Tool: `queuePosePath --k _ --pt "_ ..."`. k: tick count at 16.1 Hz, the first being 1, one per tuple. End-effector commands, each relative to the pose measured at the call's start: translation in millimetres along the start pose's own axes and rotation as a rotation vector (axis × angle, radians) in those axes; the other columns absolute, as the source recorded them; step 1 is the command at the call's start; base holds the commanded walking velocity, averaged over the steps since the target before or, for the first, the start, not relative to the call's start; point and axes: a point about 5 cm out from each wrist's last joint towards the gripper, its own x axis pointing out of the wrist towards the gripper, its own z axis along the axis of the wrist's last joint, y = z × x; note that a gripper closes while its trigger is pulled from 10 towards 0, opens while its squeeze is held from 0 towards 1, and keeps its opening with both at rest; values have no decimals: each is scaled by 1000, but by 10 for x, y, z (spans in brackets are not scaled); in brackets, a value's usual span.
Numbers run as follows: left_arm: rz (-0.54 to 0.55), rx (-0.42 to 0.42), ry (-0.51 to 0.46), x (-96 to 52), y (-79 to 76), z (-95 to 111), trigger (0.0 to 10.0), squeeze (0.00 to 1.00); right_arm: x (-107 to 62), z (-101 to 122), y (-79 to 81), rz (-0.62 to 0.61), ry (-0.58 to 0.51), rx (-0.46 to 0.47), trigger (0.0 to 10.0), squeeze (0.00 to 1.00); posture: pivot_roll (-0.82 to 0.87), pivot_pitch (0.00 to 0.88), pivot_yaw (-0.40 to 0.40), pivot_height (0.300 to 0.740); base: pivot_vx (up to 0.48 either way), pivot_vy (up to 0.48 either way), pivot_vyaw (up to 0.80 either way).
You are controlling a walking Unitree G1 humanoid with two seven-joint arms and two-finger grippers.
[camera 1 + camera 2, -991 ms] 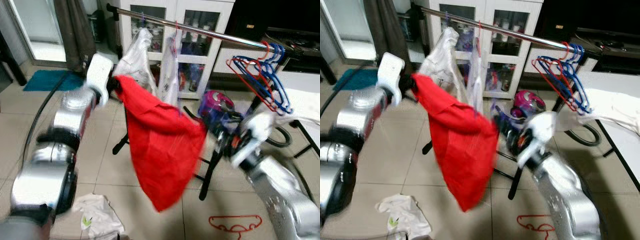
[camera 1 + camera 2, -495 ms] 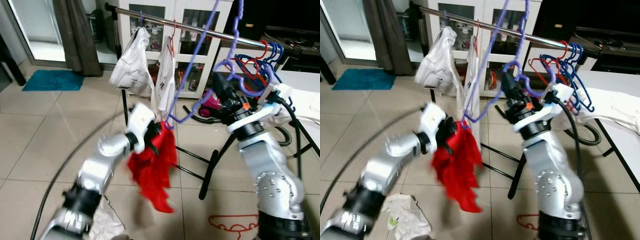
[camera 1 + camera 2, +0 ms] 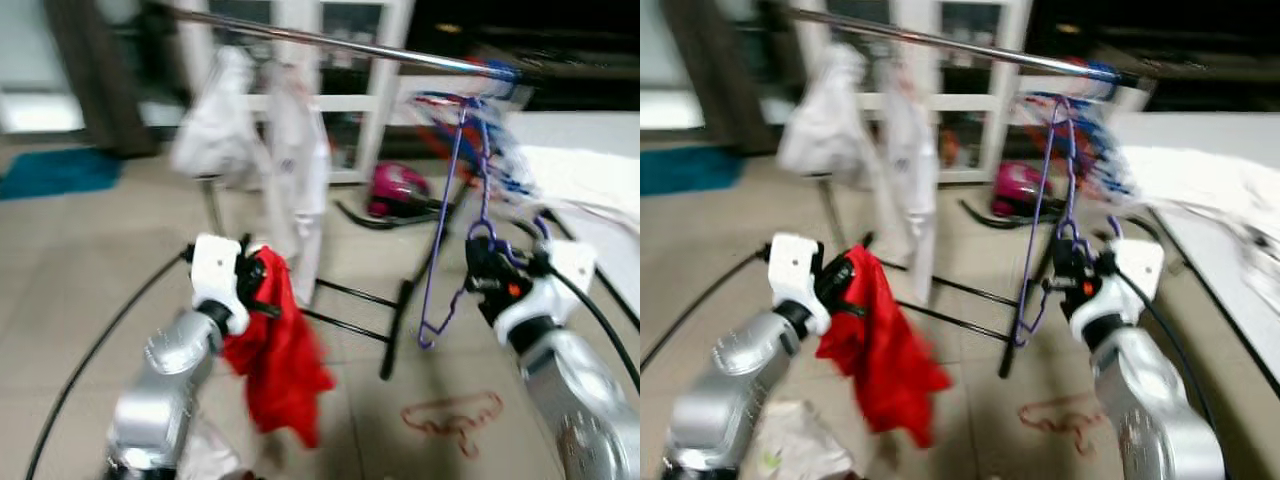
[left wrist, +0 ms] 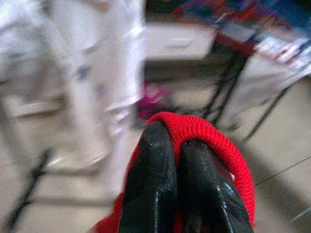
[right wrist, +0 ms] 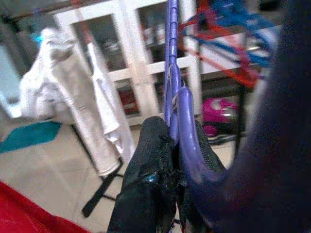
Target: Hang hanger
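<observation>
Since the prior frame the purple hanger (image 3: 455,220) has dropped below the rail (image 3: 330,40); your right gripper (image 5: 167,145) clamps it, left gripper (image 4: 177,160) pinches the red garment (image 3: 280,370), hanging remains.

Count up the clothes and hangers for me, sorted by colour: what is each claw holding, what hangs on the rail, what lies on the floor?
Red garment, in the left gripper: 1
Purple hanger, in the right gripper: 1
White garments on the rail: 2
Red hanger on the floor: 1
Blue and red hangers bunched on the rail: too blurred to count
Total counted: 5
</observation>
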Motion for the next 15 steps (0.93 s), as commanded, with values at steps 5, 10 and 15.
queuePosePath --k 5,10,15 --pt "115 -77 -71 -32 86 195 10000 0 -75 49 89 -22 -19 -46 10000 0 -15 0 13 740 0 0 -800" --pt "74 22 -70 13 60 276 10000 0 -127 -29 146 -88 -13 -108 10000 0 -36 0 29 740 0 0 -800" --pt "21 60 -26 -29 -34 231 10000 0 -199 -111 146 -93 52 -135 10000 0 -28 0 20 740 0 0 -800"
